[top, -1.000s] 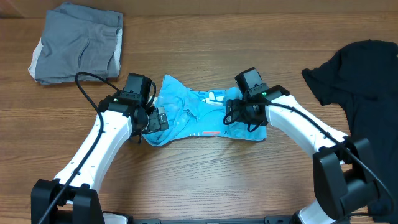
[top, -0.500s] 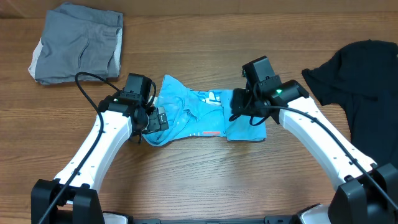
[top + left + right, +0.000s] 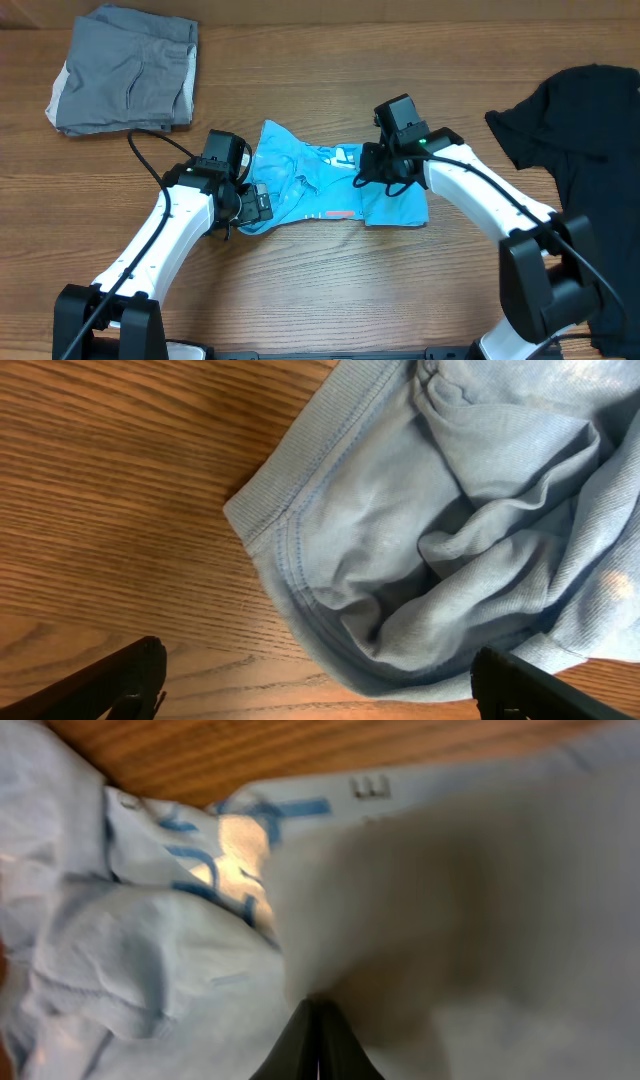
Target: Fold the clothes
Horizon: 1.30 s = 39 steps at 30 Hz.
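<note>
The clothes lie on the wooden table. A crumpled light blue T-shirt (image 3: 315, 185) with white lettering sits in the middle, and a black T-shirt (image 3: 590, 120) lies at the right edge. My left gripper (image 3: 252, 201) stands open at the blue shirt's left hem. In the left wrist view its dark fingers (image 3: 118, 678) flank the ribbed hem of the blue shirt (image 3: 400, 540) without touching it. My right gripper (image 3: 368, 172) is over the shirt's right half. There its jaws (image 3: 318, 1025) are pressed together on a raised, blurred fold of the blue cloth (image 3: 450, 900).
A folded grey garment (image 3: 125, 70) lies at the back left corner. Bare wood (image 3: 330, 290) runs along the front, between the two arm bases.
My right gripper has closed and moved left onto the blue shirt's right half. The left gripper stayed open and edged slightly toward the front along the hem.
</note>
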Tool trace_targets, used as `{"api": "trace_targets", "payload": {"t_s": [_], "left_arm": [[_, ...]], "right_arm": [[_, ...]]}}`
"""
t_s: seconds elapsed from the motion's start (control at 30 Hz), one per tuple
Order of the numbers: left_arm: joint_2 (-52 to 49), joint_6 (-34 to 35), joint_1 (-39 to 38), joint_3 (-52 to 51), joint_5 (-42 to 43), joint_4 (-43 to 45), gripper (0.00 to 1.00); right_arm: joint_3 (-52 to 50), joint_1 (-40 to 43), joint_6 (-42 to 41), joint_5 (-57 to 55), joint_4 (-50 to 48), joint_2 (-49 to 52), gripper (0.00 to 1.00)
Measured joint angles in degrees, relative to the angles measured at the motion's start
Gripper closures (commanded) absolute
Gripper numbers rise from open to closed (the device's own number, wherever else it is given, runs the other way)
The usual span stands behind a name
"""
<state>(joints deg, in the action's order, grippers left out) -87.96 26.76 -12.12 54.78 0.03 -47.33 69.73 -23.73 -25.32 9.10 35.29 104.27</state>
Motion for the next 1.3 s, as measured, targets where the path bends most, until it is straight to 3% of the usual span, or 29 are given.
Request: {"api": "trace_targets", "payload": {"t_s": [0.53,0.63,0.73,1.0,1.13,1.3], "left_arm": [[0.0,0.0,0.0,0.0,0.5,0.1,0.0],[0.0,-0.2,0.0,-0.1,0.7,0.2,0.0],[0.0,-0.2,0.0,-0.1,0.7,0.2,0.0],[0.0,-0.2,0.0,-0.1,1.1,-0.3,0.0],[0.0,-0.2,0.0,-0.1,2.0,-0.3,0.0],[0.0,-0.2,0.0,-0.1,3.0,-0.9,0.0]], "right_arm": [[0.5,0.2,-0.2,1.0,-6.2,7.5,0.96],[2.8,0.6,0.0,1.0,-1.4,6.5,0.9],[8.3,1.0,0.0,1.0,6.8,2.8,0.77],[18.4,1.2,1.8,1.0,24.5,-11.8,0.76],[13.9,1.2,2.3,1.0,23.8,-11.6,0.76],[0.3,1.2,1.8,1.2,14.1,-9.2,0.77]]}}
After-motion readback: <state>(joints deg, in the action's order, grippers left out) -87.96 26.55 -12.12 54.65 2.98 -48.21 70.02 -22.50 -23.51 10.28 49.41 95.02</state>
